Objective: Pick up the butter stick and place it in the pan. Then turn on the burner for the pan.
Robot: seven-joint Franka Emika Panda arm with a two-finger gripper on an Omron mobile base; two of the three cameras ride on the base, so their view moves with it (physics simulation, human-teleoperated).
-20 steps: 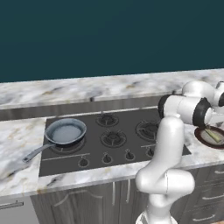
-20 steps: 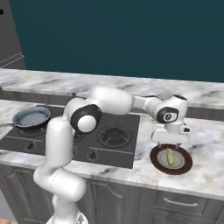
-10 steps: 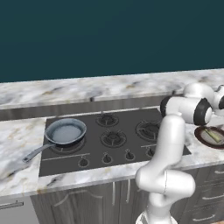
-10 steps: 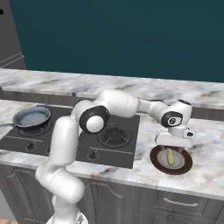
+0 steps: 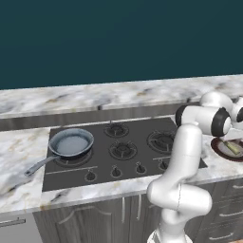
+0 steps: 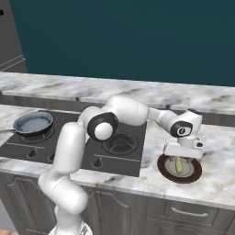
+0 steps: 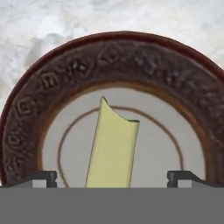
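Observation:
The pale-yellow butter stick (image 7: 112, 148) lies on a round plate with a dark brown rim (image 7: 65, 70), to the right of the stove; it also shows as the butter stick (image 6: 178, 165) and the butter stick (image 5: 234, 148). My gripper (image 7: 112, 178) hangs straight above it, open, with a dark fingertip on each side of the bar and apart from it. From the right base view the gripper (image 6: 182, 155) sits just over the plate (image 6: 165, 169). The pan (image 5: 71, 143) rests on the front left burner, long handle toward the front left; the pan (image 6: 33, 122) holds nothing.
A black cooktop (image 5: 124, 151) with several burners and a row of knobs (image 5: 116, 172) along its front lies between pan and plate. Marble counter (image 5: 19, 166) surrounds it, with a raised ledge and dark teal wall behind.
The hand has come down toward the plate and now sits close over the butter stick. Pan and butter have not moved.

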